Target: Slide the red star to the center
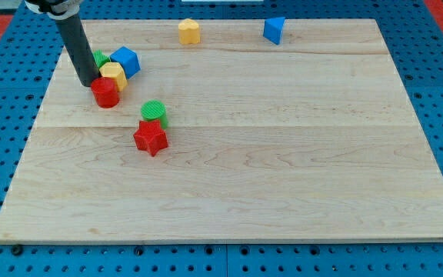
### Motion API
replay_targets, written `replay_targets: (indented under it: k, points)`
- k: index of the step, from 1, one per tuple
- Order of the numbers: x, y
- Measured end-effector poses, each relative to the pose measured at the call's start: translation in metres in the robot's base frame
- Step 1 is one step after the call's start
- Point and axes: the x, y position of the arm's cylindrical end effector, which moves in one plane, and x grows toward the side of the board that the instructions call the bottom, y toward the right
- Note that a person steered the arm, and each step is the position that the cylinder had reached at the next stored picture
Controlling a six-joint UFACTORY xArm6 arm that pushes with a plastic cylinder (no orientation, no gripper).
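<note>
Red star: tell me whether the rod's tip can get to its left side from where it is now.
Probably yes. My tip sits among the upper-left cluster, beside the red cylinder. The red star lies lower right, with the green cylinder touching its top side. Bare board lies left of the star.

Rod: straight dark cylindrical rod, matte black, smooth.
Mount: darker collar with pale edge at view's top.
Tip: my tip, blunt, same black.

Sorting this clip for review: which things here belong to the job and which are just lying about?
Job: red star; my tip, up-left of it beside the red cylinder; board.
Lying about: green cylinder, yellow block, blue cube, green block, yellow hexagon, blue triangle.
</note>
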Motion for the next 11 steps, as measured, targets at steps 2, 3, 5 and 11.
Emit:
replay_targets:
  k: [2, 3, 5, 11]
  points:
    - [0.03, 0.04]
    - [0.074, 0.008]
    - [0.113, 0.077]
    - [0.159, 0.199]
